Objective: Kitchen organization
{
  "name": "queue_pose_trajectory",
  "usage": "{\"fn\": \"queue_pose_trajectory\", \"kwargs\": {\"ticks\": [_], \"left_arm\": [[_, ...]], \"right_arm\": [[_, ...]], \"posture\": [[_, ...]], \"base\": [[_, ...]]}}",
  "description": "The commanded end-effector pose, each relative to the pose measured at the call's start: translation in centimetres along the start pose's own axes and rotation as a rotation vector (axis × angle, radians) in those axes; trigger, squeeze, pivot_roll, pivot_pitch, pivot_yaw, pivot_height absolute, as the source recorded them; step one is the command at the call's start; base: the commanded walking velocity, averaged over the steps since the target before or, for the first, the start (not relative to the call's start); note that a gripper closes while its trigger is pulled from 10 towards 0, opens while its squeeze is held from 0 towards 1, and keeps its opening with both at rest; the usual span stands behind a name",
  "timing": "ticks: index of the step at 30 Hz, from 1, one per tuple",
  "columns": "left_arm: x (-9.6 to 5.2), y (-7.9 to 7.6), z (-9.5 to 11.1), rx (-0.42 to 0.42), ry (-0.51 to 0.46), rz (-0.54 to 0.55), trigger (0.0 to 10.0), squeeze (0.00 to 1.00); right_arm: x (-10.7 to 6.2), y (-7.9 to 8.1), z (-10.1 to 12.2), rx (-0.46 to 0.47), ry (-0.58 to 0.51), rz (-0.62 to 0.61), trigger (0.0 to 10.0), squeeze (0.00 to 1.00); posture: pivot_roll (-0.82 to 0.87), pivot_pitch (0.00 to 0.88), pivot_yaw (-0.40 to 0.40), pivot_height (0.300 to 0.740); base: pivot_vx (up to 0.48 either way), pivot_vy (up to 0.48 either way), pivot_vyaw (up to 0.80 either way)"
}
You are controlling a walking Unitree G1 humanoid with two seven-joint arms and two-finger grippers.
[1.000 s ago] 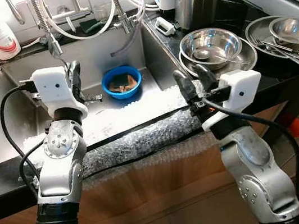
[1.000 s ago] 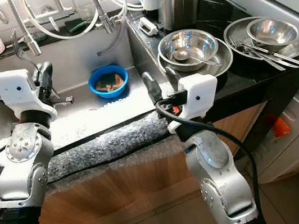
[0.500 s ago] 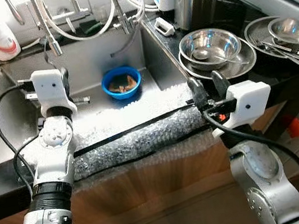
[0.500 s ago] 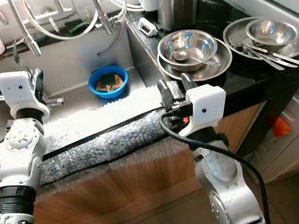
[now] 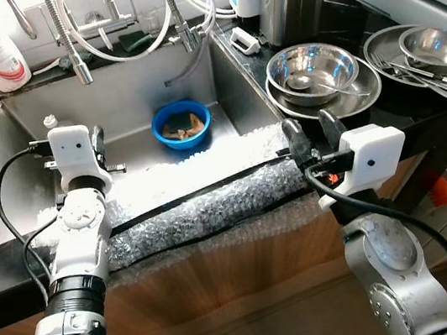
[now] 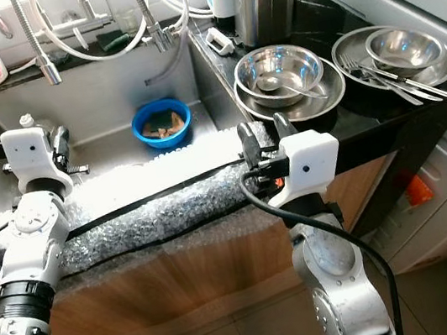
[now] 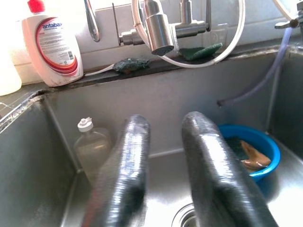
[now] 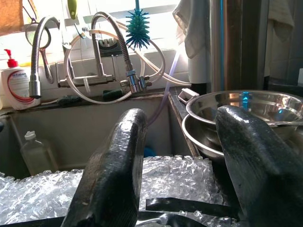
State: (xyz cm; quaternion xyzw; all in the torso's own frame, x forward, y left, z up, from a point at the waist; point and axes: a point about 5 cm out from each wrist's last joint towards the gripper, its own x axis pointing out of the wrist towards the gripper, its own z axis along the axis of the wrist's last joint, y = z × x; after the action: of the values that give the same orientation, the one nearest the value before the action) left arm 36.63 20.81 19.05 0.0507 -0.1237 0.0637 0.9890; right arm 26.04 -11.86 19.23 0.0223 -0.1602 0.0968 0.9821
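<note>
A stainless steel sink basin (image 5: pixel 38 176) is faced, its front edge padded w/ a strip of clear bubble wrap (image 5: pixel 204 209). The left gripper (image 5: pixel 97 145) is held over the basin at approx. 9 o'clock of the round blue plastic bowl (image 5: pixel 182 124), fingers parted w/ a narrow gap, nothing held. The right gripper (image 5: pixel 310 132) is poised above the wrap's right end, fingers spread wide, empty; the stacked steel mixing bowls w/ a spoon (image 5: pixel 315 72) are seen at its 12 o'clock, near. A small clear plastic bottle w/ white cap (image 7: pixel 92 146) stands in the basin's far-left corner, at approx. 12 o'clock of the left gripper.

Judged: no item is gripped any longer; a target is probably being chosen. For a clean pick, the bowl rim should be straddled squarely, fingers opened wider beforehand, and the faucet hoses (image 5: pixel 129 29) avoided. Steel bowls are likely slippery, so the rim is best pinched.
</note>
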Motion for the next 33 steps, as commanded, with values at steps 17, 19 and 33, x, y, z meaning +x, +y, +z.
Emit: {"fn": "queue_pose_trajectory", "kwargs": {"ticks": [17, 19, 33], "left_arm": [[-4.3, 3.3, 6.1, 0.231, -0.315, -0.088, 10.0, 0.00], [-5.7, 4.2, 5.2, 0.256, -0.261, -0.087, 10.0, 0.00], [-9.1, 5.3, 2.6, 0.242, -0.126, -0.027, 10.0, 0.00]], "right_arm": [[-0.4, -0.7, 0.2, -0.022, -0.009, -0.021, 10.0, 0.00], [-0.4, -1.4, 0.5, -0.036, -0.014, -0.034, 10.0, 0.00], [-1.6, -3.3, 0.4, -0.091, 0.011, -0.087, 10.0, 0.00]], "posture": [[-0.09, 0.061, 0.059, 0.740], [-0.09, 0.053, 0.057, 0.740], [-0.09, 0.035, 0.052, 0.740]], "base": [[0.000, 0.000, 0.00], [0.000, 0.000, 0.00], [0.000, 0.000, 0.00]]}}
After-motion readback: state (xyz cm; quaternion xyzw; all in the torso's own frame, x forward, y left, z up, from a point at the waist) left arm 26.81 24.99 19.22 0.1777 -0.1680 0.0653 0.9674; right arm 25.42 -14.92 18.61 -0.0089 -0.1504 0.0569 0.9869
